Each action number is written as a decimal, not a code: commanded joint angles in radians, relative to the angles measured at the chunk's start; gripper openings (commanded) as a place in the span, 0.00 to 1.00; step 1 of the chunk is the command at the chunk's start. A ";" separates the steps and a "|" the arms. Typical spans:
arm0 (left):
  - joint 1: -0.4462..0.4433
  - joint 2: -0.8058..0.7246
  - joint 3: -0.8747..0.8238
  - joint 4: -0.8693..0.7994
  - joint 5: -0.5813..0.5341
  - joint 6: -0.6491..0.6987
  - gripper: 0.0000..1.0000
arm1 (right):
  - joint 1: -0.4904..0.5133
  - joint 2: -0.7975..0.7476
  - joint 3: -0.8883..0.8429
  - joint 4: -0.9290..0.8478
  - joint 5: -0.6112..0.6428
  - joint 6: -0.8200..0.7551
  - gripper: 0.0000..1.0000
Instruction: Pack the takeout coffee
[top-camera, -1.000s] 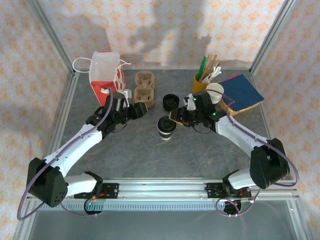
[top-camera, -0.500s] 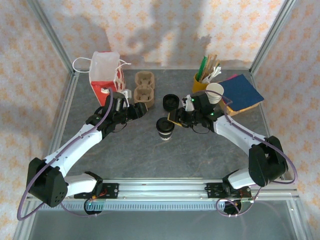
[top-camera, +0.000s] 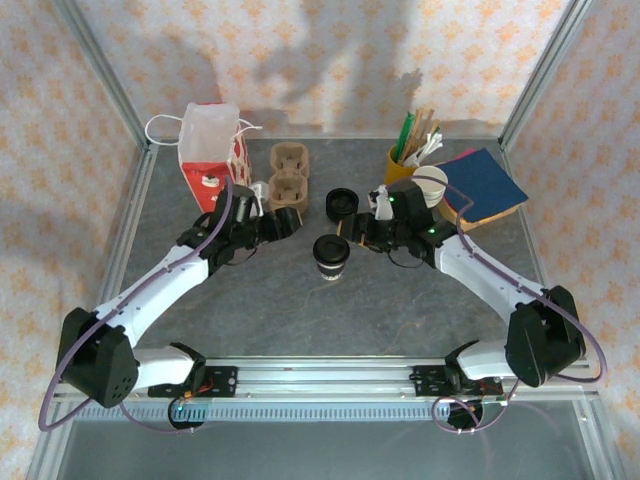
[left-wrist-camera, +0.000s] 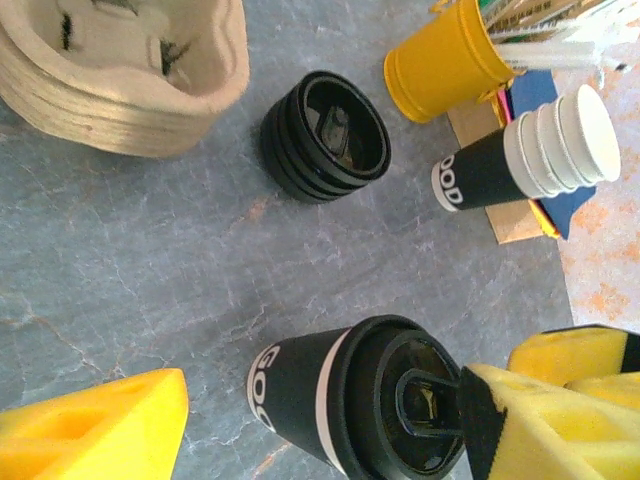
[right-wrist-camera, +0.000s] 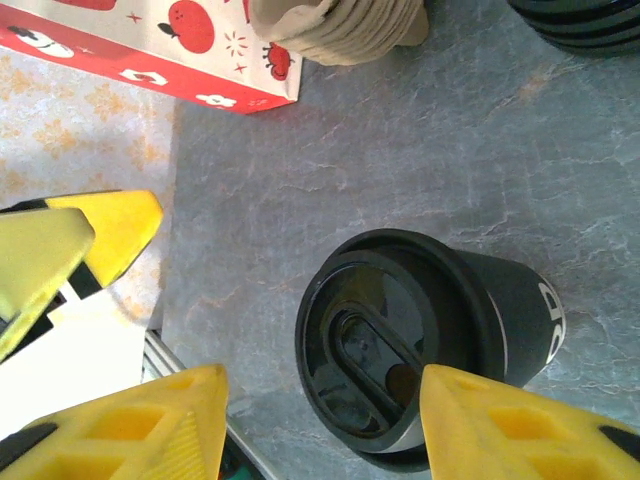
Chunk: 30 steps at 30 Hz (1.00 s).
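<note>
Seeing takeout coffee (top-camera: 331, 255) upright between left gripper (left-wrist-camera: 325, 385) and right gripper (right-wrist-camera: 322, 375), both spread wide (not clamped on it).

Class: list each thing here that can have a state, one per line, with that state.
takeout coffee: upright, lidded, ungripped
left gripper: open
right gripper: open
cup carrier: empty
red bag: upright
black lids: stacked
white cups: stacked
yellow cup: full of sticks

Bare table (top-camera: 330, 320) lies open nearside of the takeout coffee (top-camera: 331, 255); lid stack (top-camera: 342, 204) stands behind.
</note>
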<state>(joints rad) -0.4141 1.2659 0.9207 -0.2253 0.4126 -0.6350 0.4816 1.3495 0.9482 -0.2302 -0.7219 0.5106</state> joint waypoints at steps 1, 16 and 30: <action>-0.024 0.035 0.007 0.034 0.048 0.030 0.75 | 0.005 -0.030 -0.016 -0.038 0.085 -0.038 0.53; -0.064 0.160 0.004 0.113 0.153 0.043 0.79 | 0.005 -0.024 -0.084 0.024 0.069 -0.023 0.56; -0.075 0.225 -0.022 0.129 0.185 0.087 0.78 | 0.005 0.037 -0.099 0.086 0.049 -0.004 0.57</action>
<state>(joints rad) -0.4847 1.4796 0.9184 -0.1272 0.5842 -0.5735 0.4816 1.3758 0.8558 -0.1829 -0.6727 0.4969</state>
